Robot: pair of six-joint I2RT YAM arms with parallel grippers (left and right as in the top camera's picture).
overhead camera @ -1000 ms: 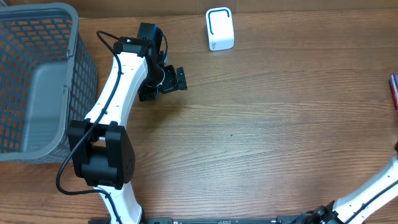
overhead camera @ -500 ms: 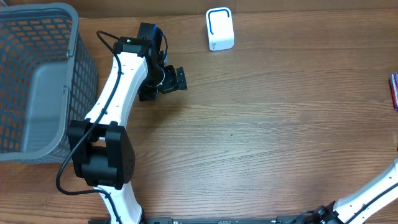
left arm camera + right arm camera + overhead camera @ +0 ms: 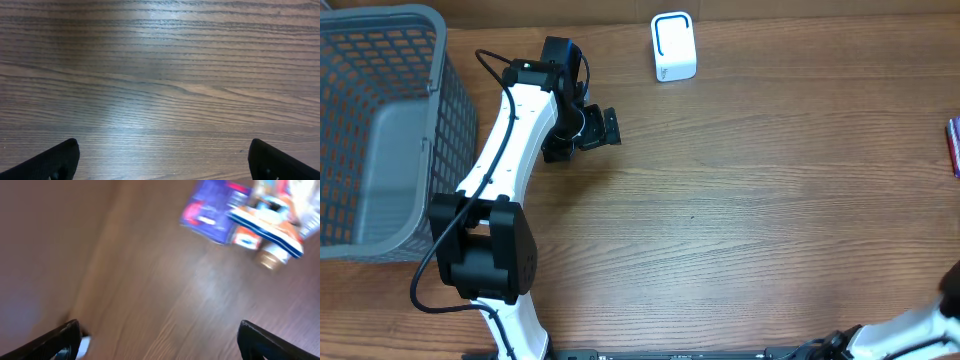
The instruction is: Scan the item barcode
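Overhead, basket: a grey mesh basket (image 3: 420, 60) stands at the left edge of the table (image 3: 770, 220)
Overhead, scanner: the white scanner (image 3: 673, 46) with a blue frame stands at the far edge, near the middle, well apart from both arms
Overhead, left arm: the white left arm (image 3: 510, 130) reaches from the near edge toward the far side, just beside the basket
Overhead, left gripper: the left gripper (image 3: 582, 138) hangs over bare wood, to the left of the scanner and nearer to the front
Overhead, item: only a purple and red strip of the item (image 3: 954, 146) shows at the right edge, well apart from the scanner
Overhead, right arm: a part of the right arm (image 3: 910, 325) shows in the lower right corner; its gripper is out of this view
Left wrist, fingers: the two black fingertips (image 3: 55, 160) sit in the lower corners, wide apart, with only wood grain between them
Right wrist, right gripper: the right gripper (image 3: 160, 340) has its fingers spread wide over bare wood; the picture is blurred
Right wrist, packs: a blue pack (image 3: 212, 210) lies on the table at the top, and an orange pack (image 3: 267, 227) with white and blue lies just beside it; whether they touch I cannot tell
Right wrist, cap: a small brown cap (image 3: 270, 260) shows under the orange pack
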